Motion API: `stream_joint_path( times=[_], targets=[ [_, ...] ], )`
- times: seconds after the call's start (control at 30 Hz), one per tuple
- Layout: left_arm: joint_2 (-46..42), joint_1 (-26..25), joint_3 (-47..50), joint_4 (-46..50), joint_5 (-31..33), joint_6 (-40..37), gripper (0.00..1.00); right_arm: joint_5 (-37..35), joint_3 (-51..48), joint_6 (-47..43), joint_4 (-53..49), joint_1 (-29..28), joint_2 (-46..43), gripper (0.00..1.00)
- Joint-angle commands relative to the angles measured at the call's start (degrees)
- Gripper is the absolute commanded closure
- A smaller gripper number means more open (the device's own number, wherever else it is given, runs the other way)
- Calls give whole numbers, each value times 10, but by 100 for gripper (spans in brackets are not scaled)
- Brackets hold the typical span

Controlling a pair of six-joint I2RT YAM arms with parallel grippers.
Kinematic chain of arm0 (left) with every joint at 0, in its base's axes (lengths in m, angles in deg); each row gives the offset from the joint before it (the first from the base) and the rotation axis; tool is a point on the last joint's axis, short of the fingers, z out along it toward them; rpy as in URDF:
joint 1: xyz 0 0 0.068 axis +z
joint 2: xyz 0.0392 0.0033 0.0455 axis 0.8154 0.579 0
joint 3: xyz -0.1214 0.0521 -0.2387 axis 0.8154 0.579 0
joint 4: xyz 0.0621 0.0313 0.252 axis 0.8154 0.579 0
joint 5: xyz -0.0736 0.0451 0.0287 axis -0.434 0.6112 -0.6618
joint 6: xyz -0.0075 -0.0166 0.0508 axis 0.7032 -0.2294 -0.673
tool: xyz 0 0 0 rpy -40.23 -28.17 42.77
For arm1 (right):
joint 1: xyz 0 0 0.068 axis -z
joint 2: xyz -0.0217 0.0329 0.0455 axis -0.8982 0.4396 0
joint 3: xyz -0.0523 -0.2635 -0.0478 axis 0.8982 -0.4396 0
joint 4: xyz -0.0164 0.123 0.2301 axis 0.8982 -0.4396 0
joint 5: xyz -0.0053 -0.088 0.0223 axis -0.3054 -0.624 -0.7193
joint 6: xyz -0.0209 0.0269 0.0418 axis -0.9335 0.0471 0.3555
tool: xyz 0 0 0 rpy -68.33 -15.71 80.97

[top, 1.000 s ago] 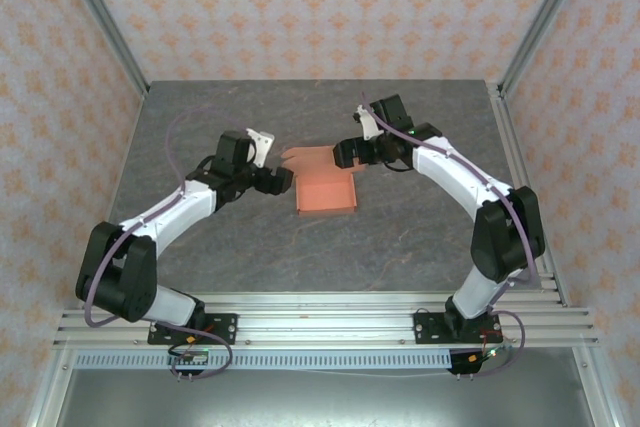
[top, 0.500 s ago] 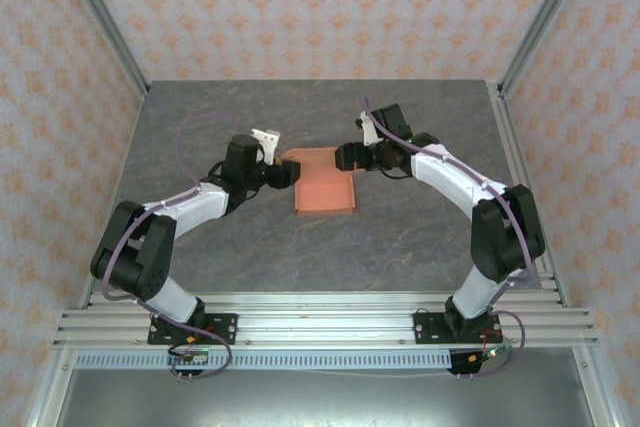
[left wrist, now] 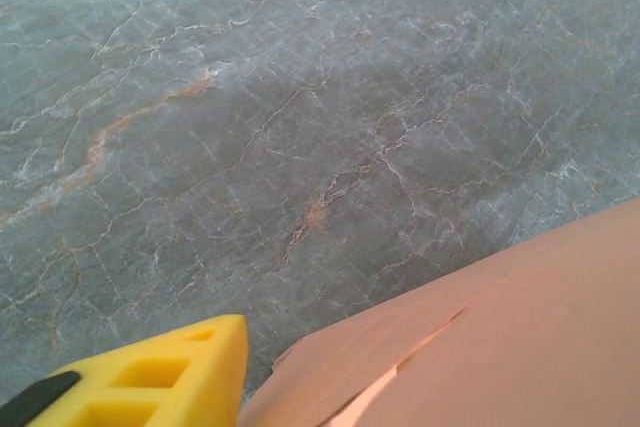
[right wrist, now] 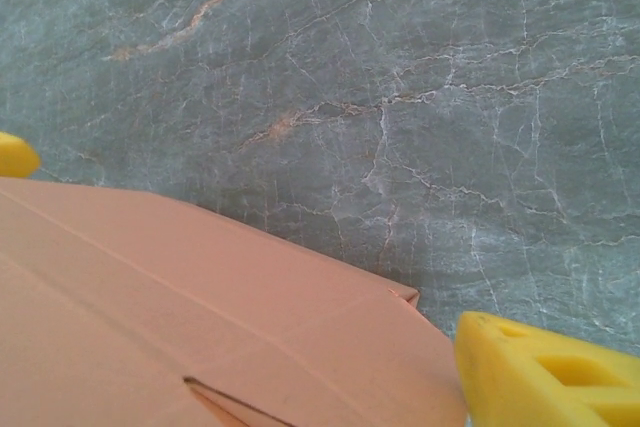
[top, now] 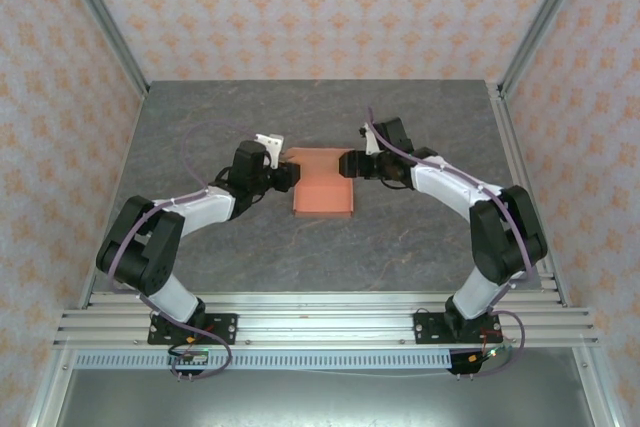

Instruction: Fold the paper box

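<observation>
From above, the paper box (top: pixel 323 187) lies on the grey veined table (top: pixel 200 127), about midway between its left and right edges and well clear of all four. The left gripper (top: pixel 290 176) is at the box's far left corner and the right gripper (top: pixel 345 163) at its far right corner. Both are low and close against the card, and at this size I cannot tell how their fingers stand. In the left wrist view one yellow finger (left wrist: pixel 150 377) shows at the bottom left, just beside the edge of the salmon-orange card (left wrist: pixel 520 337), which rises over the table (left wrist: pixel 300 97). The finger's partner is out of sight, so I cannot tell whether this gripper is apart or clamped. In the right wrist view the yellow fingers (right wrist: pixel 540 372) stand apart, one at the left edge and one at the bottom right. The card (right wrist: pixel 200 307) spans the space between them, above the table (right wrist: pixel 400 67).
</observation>
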Motion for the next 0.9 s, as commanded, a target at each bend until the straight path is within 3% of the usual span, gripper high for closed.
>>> stream_joint_path(
  times=[0.0, 0.37, 0.57, 0.87],
  targets=[
    [13, -4, 10, -51, 23, 26, 62, 1, -27, 28, 79, 0, -27, 34],
    [31, -31, 10, -88, 46, 59, 82, -56, -94, 69, 178, -15, -55, 54],
    [36, -50, 6, -91, 71, 67, 92, -99, -103, 77, 189, -39, -58, 71],
    [42, -63, 15, -106, 96, 80, 97, -145, -141, 92, 240, -60, -47, 83]
  ],
)
